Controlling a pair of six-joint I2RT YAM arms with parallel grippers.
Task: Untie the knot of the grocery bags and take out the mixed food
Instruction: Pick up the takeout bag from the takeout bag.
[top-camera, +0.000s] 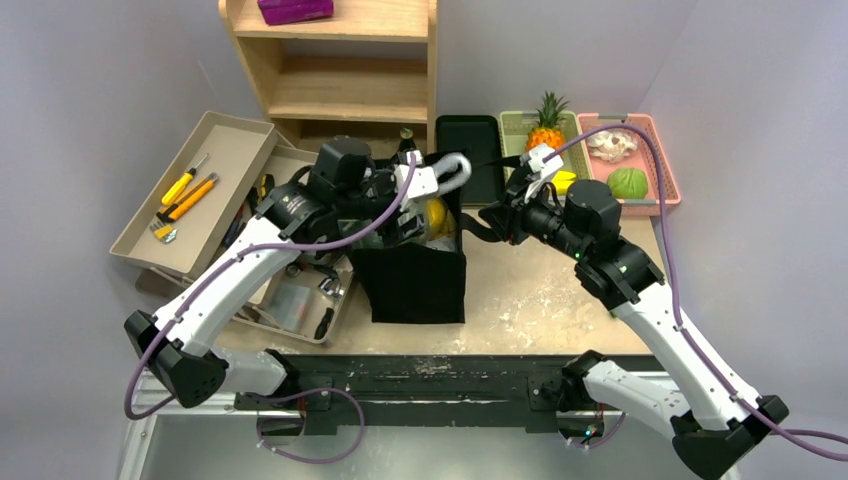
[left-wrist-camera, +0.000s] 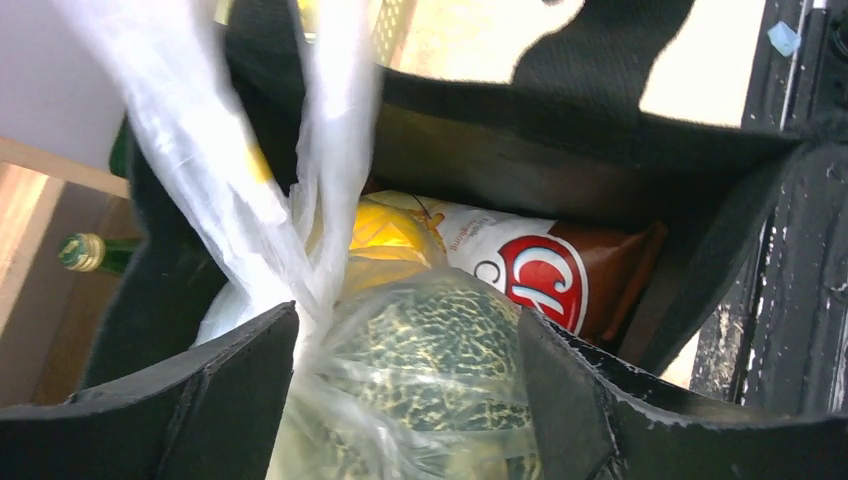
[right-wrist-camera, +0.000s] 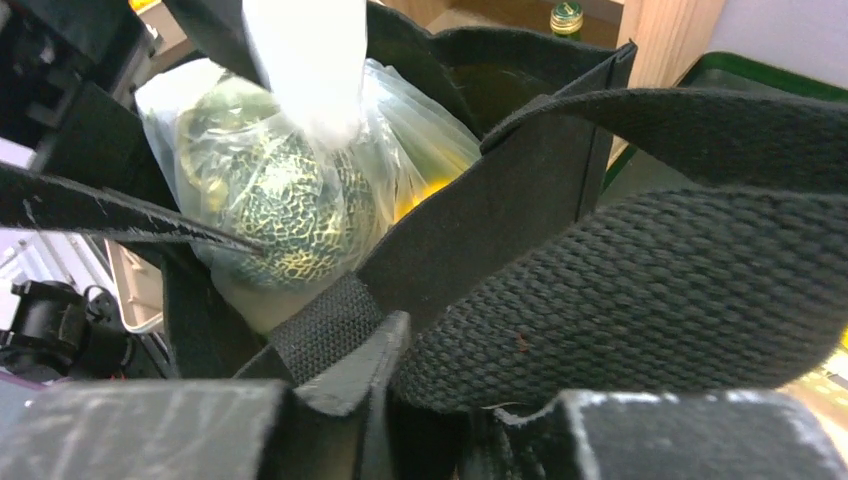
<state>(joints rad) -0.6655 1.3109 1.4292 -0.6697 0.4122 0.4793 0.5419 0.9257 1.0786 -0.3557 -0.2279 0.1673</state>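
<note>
Woven black strap (right-wrist-camera: 640, 300) fills the right wrist view, clamped in the right gripper (right-wrist-camera: 430, 410); that arm reaches in level from the right. Black cloth bag (top-camera: 415, 280) stands upright on the table (top-camera: 540, 310), mouth up. Inside sits the plastic bag (left-wrist-camera: 250, 200) holding the melon (left-wrist-camera: 430, 350), twisted neck running upward. Left gripper (left-wrist-camera: 405, 335) points down into the mouth, jaws apart astride the melon.

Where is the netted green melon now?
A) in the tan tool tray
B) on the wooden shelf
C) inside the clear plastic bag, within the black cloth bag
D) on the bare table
C: the melon shows through the clear plastic bag, which sits in the black cloth bag.
</note>
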